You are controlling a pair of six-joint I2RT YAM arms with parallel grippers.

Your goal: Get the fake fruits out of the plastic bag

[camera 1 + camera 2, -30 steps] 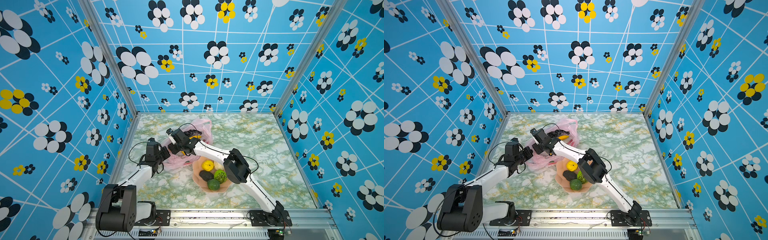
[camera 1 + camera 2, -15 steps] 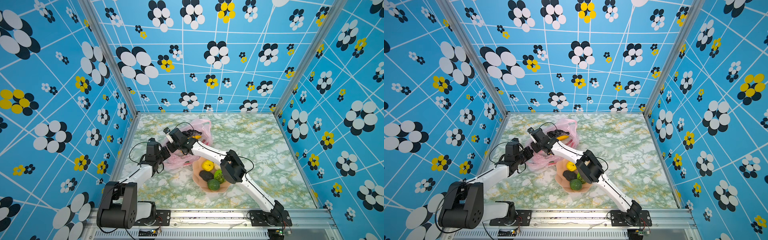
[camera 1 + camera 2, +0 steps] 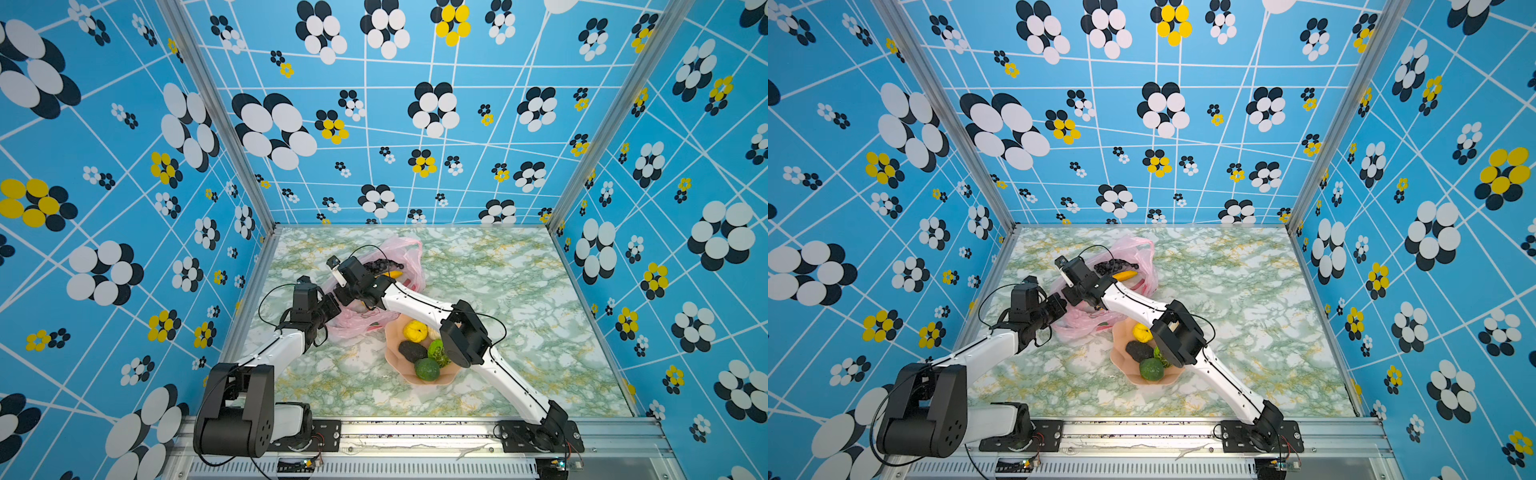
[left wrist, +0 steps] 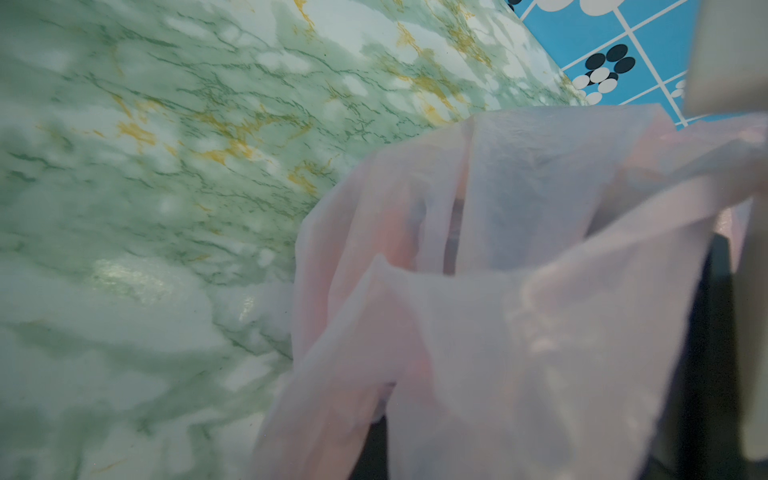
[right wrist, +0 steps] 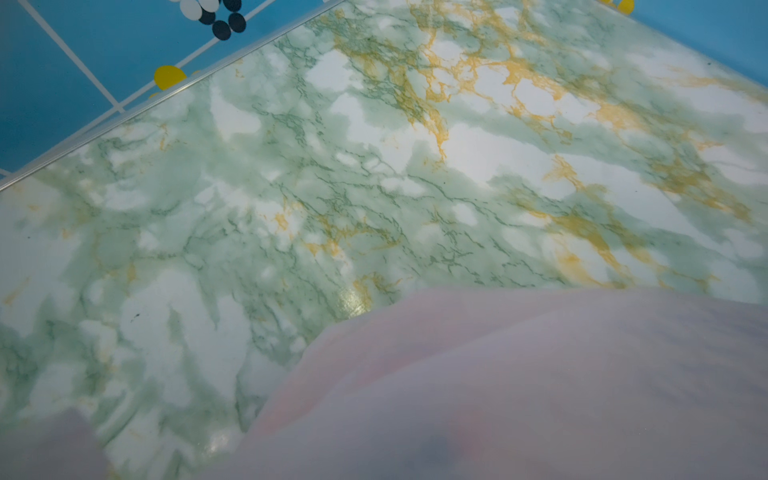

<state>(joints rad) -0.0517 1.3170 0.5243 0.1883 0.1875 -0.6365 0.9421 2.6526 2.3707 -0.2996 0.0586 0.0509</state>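
Note:
The pink plastic bag [image 3: 405,253] lies crumpled at the table's far left; its film covers part of the left wrist view [image 4: 519,332] and the right wrist view [image 5: 519,374]. Dark grapes [image 3: 384,265] and a yellow banana [image 3: 394,274] show in its open mouth. My left gripper [image 3: 334,309] is shut on the bag's near edge. My right gripper [image 3: 341,272] reaches across to the bag's left rim and is shut on the film, which drapes over its jaws. In the peach bowl [image 3: 390,353] lie a yellow ribbed fruit [image 3: 414,330], a dark avocado [image 3: 412,351] and green fruits [image 3: 427,369].
The right arm's elbow [image 3: 467,338] hangs over the bowl's right side. The left wall and its metal rail [image 3: 249,299] stand close to the bag and both grippers. Marble tabletop [image 3: 519,291] stretches to the right.
The right gripper has closed from about half open to shut on the bag's rim and shifted slightly to the left. The left arm has kept still, holding the bag.

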